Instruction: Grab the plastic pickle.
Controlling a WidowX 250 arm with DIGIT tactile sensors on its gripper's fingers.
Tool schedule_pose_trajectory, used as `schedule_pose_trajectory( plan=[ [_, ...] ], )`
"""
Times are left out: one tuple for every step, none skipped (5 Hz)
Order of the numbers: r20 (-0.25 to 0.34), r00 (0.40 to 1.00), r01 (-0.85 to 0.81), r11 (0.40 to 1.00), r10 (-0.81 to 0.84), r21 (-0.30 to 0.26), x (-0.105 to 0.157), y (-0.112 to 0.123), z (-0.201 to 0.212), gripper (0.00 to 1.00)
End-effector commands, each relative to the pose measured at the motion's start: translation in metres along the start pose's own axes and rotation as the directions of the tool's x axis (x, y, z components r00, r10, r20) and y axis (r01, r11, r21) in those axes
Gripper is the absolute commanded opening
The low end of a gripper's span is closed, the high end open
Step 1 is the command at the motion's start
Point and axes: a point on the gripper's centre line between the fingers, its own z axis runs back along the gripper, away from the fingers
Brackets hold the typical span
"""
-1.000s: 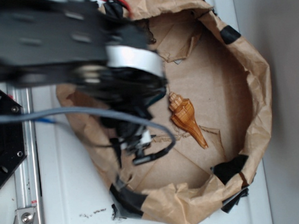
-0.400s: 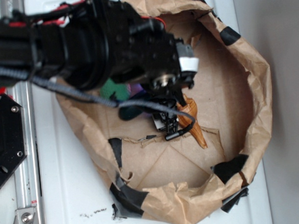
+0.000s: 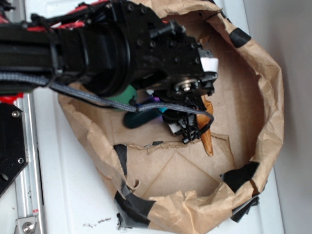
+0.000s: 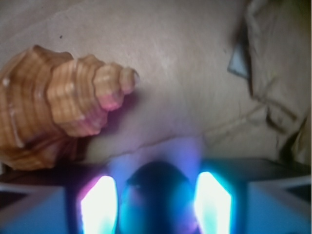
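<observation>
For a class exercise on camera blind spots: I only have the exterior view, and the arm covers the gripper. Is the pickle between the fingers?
Observer: Yes. The wrist camera shows the rounded end of the pickle sitting between the two lit fingers.
Operator: Is the shell caught in there too?
Observer: No. The shell lies outside the fingers, off to one side on the brown paper, apart from the pickle.

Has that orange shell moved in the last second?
Yes. The shell has turned a little and points nearly straight down the picture; the arm now covers more of it.
</observation>
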Motion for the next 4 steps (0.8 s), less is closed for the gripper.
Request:
schedule_pose_trajectory(
  plan=[
    [0.113, 0.990, 0.092, 0.995, -0.086, -0.041, 0.012, -0.010, 0.105, 0.00],
    [0.165, 0.982, 0.097, 0.995, -0.095, -0.009, 0.002, 0.001, 0.138, 0.00],
    [0.164, 0.982, 0.095, 0.995, -0.095, 0.012, -0.003, -0.001, 0.142, 0.00],
    [0.148, 0.987, 0.069, 0.998, -0.069, 0.008, -0.010, -0.007, 0.136, 0.00]
  ],
)
